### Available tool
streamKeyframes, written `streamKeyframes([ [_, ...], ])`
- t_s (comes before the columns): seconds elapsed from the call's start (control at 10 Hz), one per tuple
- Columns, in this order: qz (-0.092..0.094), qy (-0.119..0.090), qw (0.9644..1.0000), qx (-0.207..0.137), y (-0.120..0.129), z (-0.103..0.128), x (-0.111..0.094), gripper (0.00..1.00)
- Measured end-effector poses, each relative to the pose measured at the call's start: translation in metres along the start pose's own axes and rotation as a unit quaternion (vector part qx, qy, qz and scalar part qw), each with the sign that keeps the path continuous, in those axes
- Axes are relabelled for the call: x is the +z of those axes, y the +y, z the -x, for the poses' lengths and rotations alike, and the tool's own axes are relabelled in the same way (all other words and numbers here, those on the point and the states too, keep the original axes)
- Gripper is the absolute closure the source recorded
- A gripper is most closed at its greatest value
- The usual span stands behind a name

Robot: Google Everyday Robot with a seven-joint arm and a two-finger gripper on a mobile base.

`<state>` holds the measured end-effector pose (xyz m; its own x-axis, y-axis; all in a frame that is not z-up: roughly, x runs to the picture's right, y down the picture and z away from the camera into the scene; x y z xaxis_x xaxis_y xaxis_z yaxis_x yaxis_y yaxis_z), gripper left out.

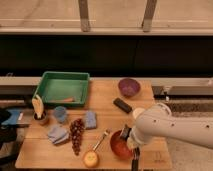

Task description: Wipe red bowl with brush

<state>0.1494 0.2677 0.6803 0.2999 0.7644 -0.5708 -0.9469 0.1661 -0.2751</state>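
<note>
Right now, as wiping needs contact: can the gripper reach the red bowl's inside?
Probably yes: the gripper, shut on the brush, sits at the rim of the red bowl, with nothing between them.

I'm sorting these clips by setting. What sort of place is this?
Probably a robot test area, not a home kitchen: a wooden table staged with green tray, purple bowl, grapes; the gripper is over the red bowl.

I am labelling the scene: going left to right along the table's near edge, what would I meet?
Blue cloth, dark grape bunch, yellowish round object, red bowl, then the end effector at the bowl's right rim, shut on the brush.
</note>
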Motion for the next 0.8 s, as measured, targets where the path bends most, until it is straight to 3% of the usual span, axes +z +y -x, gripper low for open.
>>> streamKeyframes([
  [0.5, -0.020, -0.007, 0.9997, 0.011, -0.018, 0.009, -0.009, 1.00],
  [0.8, -0.018, -0.007, 0.9997, -0.017, -0.004, 0.034, -0.005, 1.00],
])
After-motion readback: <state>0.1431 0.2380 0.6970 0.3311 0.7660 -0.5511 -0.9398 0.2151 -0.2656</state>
